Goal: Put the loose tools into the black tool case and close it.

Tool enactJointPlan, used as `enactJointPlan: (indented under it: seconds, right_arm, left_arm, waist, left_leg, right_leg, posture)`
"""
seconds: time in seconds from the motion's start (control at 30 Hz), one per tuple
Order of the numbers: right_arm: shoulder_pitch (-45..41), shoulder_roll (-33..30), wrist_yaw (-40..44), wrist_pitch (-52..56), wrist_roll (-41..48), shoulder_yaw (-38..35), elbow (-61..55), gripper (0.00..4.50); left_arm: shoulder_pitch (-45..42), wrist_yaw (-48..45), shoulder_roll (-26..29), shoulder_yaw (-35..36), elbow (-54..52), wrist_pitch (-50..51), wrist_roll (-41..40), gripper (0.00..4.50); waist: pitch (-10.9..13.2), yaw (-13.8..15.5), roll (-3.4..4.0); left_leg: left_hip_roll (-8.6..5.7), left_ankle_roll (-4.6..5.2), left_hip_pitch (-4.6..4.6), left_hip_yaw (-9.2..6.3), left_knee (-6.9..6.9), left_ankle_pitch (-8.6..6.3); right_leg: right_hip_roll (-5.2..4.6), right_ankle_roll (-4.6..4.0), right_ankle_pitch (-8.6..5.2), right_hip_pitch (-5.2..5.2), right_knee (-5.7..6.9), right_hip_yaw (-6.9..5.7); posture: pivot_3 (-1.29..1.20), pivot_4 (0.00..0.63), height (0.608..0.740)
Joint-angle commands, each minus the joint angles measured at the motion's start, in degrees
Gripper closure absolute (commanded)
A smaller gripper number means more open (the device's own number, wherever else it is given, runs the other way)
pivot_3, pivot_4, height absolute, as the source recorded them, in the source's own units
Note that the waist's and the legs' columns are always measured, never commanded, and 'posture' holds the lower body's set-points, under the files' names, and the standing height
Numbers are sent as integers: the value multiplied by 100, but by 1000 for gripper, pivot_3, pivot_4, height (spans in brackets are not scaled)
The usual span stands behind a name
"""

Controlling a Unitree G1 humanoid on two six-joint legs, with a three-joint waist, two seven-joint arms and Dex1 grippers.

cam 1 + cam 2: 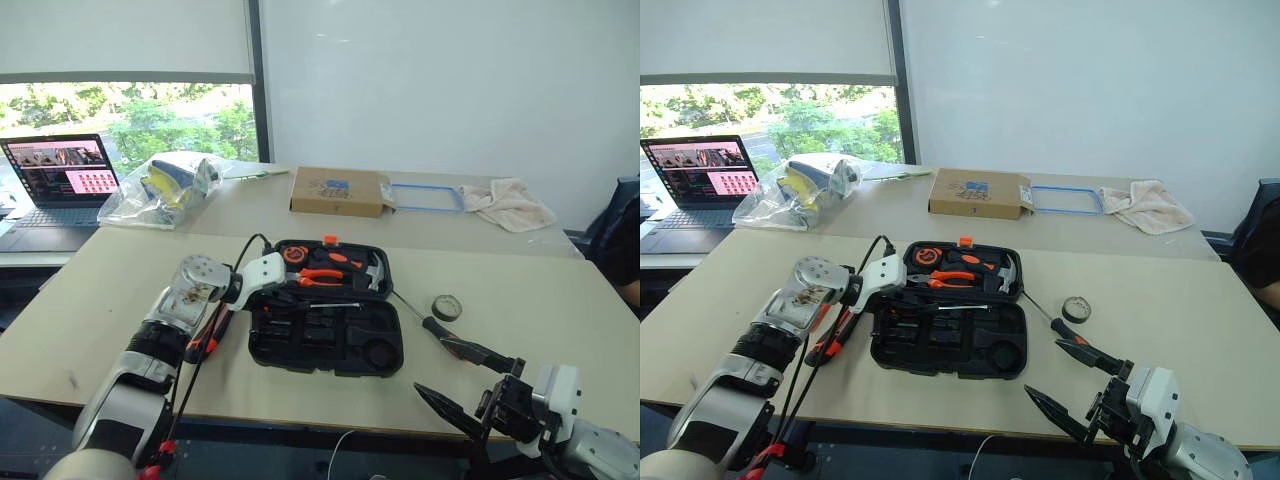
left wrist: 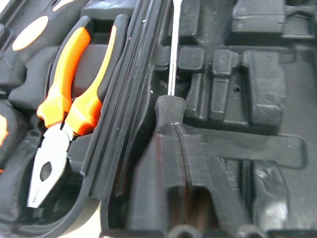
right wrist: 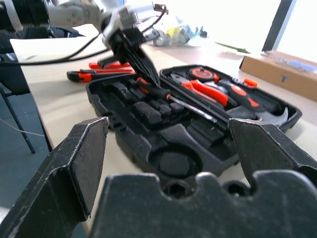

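- The black tool case (image 1: 325,335) lies open in the middle of the table (image 1: 560,300), lid half on the far side, tray half on the near side.
- The lid half holds the orange-handled pliers (image 1: 322,277), a small hammer (image 1: 372,272) at its right end and a round orange-and-black piece, probably a tape measure (image 1: 293,255), at its left end.
- A screwdriver (image 3: 171,97) lies along the far edge of the tray half, beside the hinge; the other moulded recesses in the tray look bare.
- My left tool (image 3: 148,74) is pinched shut, its tips resting at that screwdriver's handle.
- My right tool (image 1: 465,385) stands wide and holds nothing, near the table's near right edge.
- Still loose: a second screwdriver (image 1: 440,335) and a small dark tape roll (image 1: 446,307) right of the case, and two orange-and-black tools (image 3: 96,70) left of it.
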Motion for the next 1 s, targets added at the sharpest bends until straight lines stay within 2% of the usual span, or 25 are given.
enactJointPlan:
  seconds: [0.03,0.23,0.37,0.5,0.57,0.67,0.77,0.87,1.0]
  right_arm:
    - [22,-9,-20,-31,52,-87,-99,0]
    - [20,-9,-53,-12,51,-97,-103,0]
    - [38,13,-93,3,54,-76,-125,0]
    - [75,3,-137,26,67,-108,-135,0]
    - [105,-5,-217,20,68,-243,-129,0]
    - [213,-20,-599,132,31,-688,-98,0]
    - [544,-122,-885,382,-116,-1159,-9,0]
    - [973,-156,-665,341,-61,-1509,150,0]
    - [1413,-155,-360,188,-153,-1724,540,0]
  left_arm:
    - [-35,65,-105,-29,21,19,-1,4472]
    - [14,220,-144,-276,140,236,319,4472]
    - [77,234,-162,-442,84,593,457,4472]
    - [125,266,-185,-422,24,767,380,4472]
    - [203,257,-192,-155,-83,562,83,4472]
    - [479,24,-115,692,-368,-195,-796,4472]
    - [874,-295,262,1449,-669,-646,-1483,4472]
    - [1474,-759,881,1846,-962,-797,-1827,3799]
    - [2650,-1218,1660,2561,-1331,-451,-2428,2289]
  waist:
    - [0,-5,0]
    - [-1,-1,1]
    - [-1,-11,3]
    - [-7,-22,12]
    - [-13,-25,23]
    - [-22,-37,40]
    - [-19,-57,40]
    - [-20,-72,42]
    - [-35,-71,69]
  left_leg:
    - [0,0,0,0,0,0]
    - [0,0,9,0,0,0]
    - [4,15,71,-1,-2,-9]
    - [4,15,76,0,-2,-9]
    - [5,15,77,0,-2,-9]
    - [7,14,74,1,-2,-9]
    - [12,11,59,0,-4,-8]
    - [17,6,44,2,-15,-7]
    - [12,3,67,8,-67,-6]
  right_leg:
    - [0,0,0,0,0,0]
    - [0,0,0,10,0,1]
    - [1,3,-3,77,-8,-1]
    - [-4,5,-3,81,-7,2]
    - [-3,4,-3,80,-5,3]
    - [-5,3,-2,71,-2,6]
    - [-11,-1,0,50,0,6]
    - [-11,-8,-2,25,-2,8]
    - [-28,-11,-5,31,-13,9]
  posture:
    - [0,150,740]
    - [0,150,740]
    - [0,150,740]
    - [0,150,740]
    - [0,150,740]
    - [0,150,740]
    - [0,150,740]
    - [0,150,740]
    - [0,150,740]
